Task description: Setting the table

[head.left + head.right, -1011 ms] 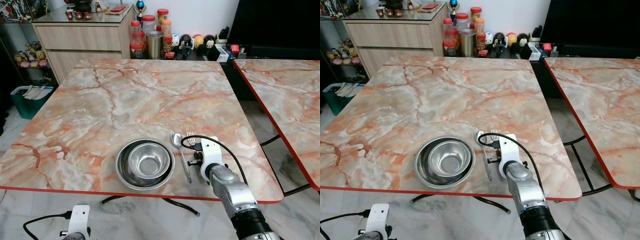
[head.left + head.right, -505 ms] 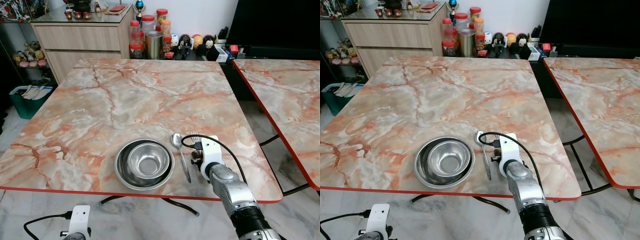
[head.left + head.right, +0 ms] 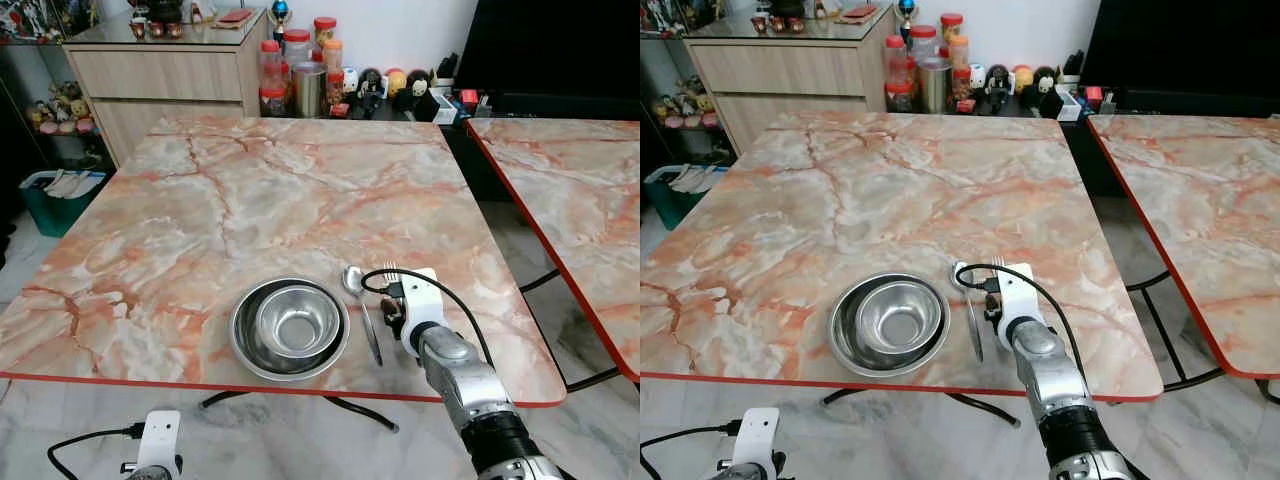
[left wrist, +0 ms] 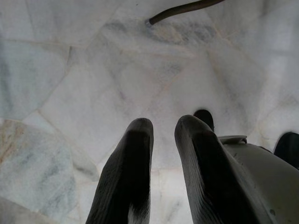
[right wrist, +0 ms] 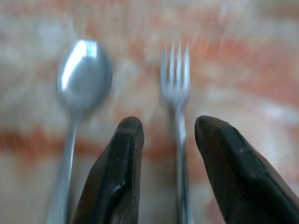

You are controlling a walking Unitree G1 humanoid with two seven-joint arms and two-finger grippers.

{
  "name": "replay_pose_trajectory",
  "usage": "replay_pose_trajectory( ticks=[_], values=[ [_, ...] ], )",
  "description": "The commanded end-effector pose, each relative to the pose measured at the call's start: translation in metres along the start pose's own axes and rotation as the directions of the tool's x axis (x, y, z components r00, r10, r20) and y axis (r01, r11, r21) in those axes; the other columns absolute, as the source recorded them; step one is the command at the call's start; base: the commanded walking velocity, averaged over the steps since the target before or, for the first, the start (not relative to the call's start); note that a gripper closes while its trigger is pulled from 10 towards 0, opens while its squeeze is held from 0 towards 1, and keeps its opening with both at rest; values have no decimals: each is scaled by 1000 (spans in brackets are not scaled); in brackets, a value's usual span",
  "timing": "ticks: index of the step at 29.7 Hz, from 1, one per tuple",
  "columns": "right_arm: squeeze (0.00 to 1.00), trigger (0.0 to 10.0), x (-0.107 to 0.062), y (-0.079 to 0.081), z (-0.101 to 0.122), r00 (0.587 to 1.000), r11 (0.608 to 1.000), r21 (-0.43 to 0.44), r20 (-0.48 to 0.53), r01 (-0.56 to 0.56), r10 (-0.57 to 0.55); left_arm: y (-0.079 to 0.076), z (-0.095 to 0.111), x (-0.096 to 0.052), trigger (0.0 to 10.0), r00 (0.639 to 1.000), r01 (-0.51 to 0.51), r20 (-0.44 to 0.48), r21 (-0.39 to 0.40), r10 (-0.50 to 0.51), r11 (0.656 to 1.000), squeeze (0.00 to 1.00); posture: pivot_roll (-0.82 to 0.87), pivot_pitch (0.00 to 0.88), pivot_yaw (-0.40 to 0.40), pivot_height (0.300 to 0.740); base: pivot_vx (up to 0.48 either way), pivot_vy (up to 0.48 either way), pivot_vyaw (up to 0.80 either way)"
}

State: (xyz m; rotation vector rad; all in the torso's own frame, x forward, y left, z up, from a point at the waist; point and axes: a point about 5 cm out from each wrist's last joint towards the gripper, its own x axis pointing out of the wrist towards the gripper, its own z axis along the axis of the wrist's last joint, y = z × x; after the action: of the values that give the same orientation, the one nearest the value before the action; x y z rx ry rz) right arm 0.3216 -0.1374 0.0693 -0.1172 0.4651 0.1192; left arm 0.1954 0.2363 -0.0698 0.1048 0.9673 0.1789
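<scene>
On the marble table [image 3: 250,190], a steel bowl [image 3: 297,322] sits nested inside a wider steel bowl [image 3: 245,340] near the table's front edge. At the bowls' 3 o'clock lies a spoon [image 3: 362,311], its handle running toward the front edge, and just beyond it, again toward 3 o'clock, a fork [image 5: 176,93] lies parallel, its tines peeking out past the wrist housing in the head views. The right gripper [image 5: 166,140] hangs low over the fork, its two black fingers [image 5: 119,168] parted with the fork's handle lying in the gap between them; they are not closed on it, and whether they touch it cannot be told. The left gripper [image 4: 163,135] hangs idle over pale floor tiles, fingers slightly apart, holding nothing.
</scene>
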Motion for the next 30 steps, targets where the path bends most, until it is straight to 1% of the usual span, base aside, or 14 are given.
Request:
replay_pose_trajectory(
  ticks=[1, 2, 3, 4, 7, 8, 10, 11, 12, 13, 15, 18, 23, 30],
  values=[
    [0, 10000, -5, -7, 27, 990, 999, -9, 135, 40, -38, -2, -1, 0, 10000, 1000, 13, -10, -10, -13, 1000, 0, 50, 0, -30, 740, 0, 0, 0],
    [0, 10000, -7, -8, 35, 983, 999, -12, 180, 49, -46, -2, 0, 0, 10000, 1000, 13, -9, -10, -14, 1000, 0, 46, 0, -29, 740, 0, 0, 0],
    [0, 10000, -7, -8, 35, 983, 999, -12, 180, 49, -46, -2, 0, 0, 10000, 1000, 13, -9, -10, -14, 1000, 0, 46, 0, -29, 740, 0, 0, 0],
    [0, 10000, -9, -9, 43, 972, 998, -20, 232, 56, -49, -2, 0, 0, 10000, 1000, 14, -7, -12, -14, 1000, 0, 43, 0, -27, 740, 0, 0, 0],
    [0, 10000, -17, -12, 69, 909, 996, 13, 408, 84, -82, -2, 0, 0, 10000, 1000, 15, -3, -6, -15, 1000, 0, 44, 0, -27, 740, 0, 0, 0],
    [0, 10000, -20, -14, 77, 881, 995, 42, 464, 86, -96, -2, 0, 0, 10000, 1000, 17, -4, 10, -17, 1000, 0, 44, 0, -27, 740, 0, 0, 0],
    [0, 10000, -22, -15, 81, 861, 994, 51, 498, 94, -107, -2, 0, 0, 10000, 1000, 19, -5, 23, -19, 1000, 0, 44, 0, -28, 740, 0, 0, 0],
    [0, 10000, -22, -15, 81, 861, 994, 51, 498, 94, -107, -2, 0, 0, 10000, 1000, 19, -5, 23, -19, 1000, 0, 44, 0, -28, 740, 0, 0, 0],
    [0, 10000, -24, -15, 84, 845, 995, 64, 525, 81, -102, -2, 0, 0, 10000, 1000, 19, -5, 24, -18, 1000, 0, 43, 0, -28, 740, 0, 0, 0],
    [0, 10000, -24, -15, 84, 845, 995, 64, 525, 81, -102, -2, 0, 0, 10000, 1000, 19, -5, 24, -18, 1000, 0, 43, 0, -28, 740, 0, 0, 0],
    [0, 10000, -34, -18, 91, 781, 992, 24, 615, 122, -111, -2, 0, 0, 10000, 1000, 14, -5, 24, -14, 1000, 0, 40, 0, -30, 740, 0, -480, 0],
    [0, 10000, -39, -19, 92, 739, 989, -4, 666, 146, -106, -2, 0, 0, 10000, 1000, 13, -5, 24, -13, 1000, 0, 34, 0, -28, 740, 0, -480, 0],
    [0, 10000, -45, -20, 87, 716, 988, -25, 692, 150, -91, -2, 1, 0, 10000, 1000, 12, -3, 24, -12, 1000, 0, 30, 0, -27, 740, 0, -480, 0],
    [0, 10000, -51, -23, 77, 705, 985, -49, 704, 164, -82, -2, 2, 0, 10000, 1000, 11, -1, 25, -11, 1000, 0, 25, 0, -25, 740, 0, -480, 0]
  ],
)
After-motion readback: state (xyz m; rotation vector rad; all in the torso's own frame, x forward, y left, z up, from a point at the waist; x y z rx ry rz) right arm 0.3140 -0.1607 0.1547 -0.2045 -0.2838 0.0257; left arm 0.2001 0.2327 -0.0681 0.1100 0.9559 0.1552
